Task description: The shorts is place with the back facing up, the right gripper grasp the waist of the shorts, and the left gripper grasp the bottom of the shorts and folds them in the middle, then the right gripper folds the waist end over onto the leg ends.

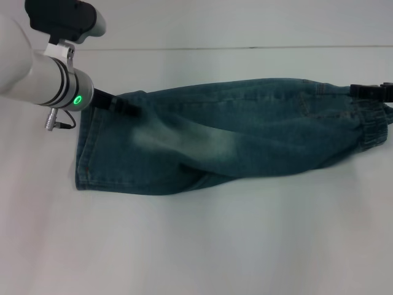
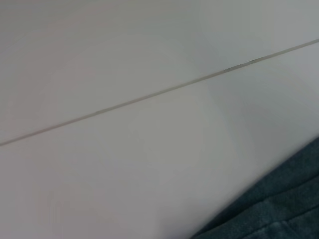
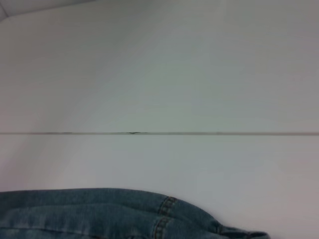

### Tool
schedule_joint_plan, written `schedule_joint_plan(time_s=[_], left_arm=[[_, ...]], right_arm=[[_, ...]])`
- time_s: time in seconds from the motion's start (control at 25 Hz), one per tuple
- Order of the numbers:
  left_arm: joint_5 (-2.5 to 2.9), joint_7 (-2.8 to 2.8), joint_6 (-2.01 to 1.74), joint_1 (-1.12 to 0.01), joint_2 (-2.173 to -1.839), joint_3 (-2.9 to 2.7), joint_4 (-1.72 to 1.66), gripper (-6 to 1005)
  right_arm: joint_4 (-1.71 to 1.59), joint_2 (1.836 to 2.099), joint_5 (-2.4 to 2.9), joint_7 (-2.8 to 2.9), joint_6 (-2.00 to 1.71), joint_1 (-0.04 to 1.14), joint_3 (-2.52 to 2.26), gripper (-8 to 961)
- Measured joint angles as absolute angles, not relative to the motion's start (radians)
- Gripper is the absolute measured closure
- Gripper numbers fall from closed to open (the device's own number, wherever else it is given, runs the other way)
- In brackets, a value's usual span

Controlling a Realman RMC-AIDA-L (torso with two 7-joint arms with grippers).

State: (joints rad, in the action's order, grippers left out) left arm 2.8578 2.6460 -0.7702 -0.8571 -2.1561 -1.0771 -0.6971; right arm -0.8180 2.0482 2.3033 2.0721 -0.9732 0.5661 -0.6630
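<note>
Denim shorts [image 1: 233,132] lie folded lengthwise on the white table [image 1: 196,246]. Left gripper [image 1: 123,106] is open at the leg hems, right gripper [image 1: 368,92] is at the waistband (grip unclear). Lay both ends flat, edges matched.

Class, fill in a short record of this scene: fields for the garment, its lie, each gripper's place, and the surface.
garment: shorts, blue denim, folded lengthwise
lie: flat, waist to the robot's right, leg ends to its left
left gripper: on the far edge near the leg ends, not pinching the denim
right gripper: at the waist's far corner, mostly out of frame
surface: white table
</note>
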Motion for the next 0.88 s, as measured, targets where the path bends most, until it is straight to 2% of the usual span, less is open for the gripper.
schedule_joint_plan(time_s=[0.32, 0.88], left_arm=[[2.858, 2.645, -0.809, -0.861, -2.155, -1.096, -0.708, 65], [2.852, 2.648, -0.857, -0.784, -2.162, -1.095, -0.843, 66]], right_arm=[[-0.928, 2.074, 2.215, 2.062, -1.065, 0.480, -0.644, 16], [-0.937, 2.071, 2.014, 1.907, -1.268, 0.351, -0.550, 16]])
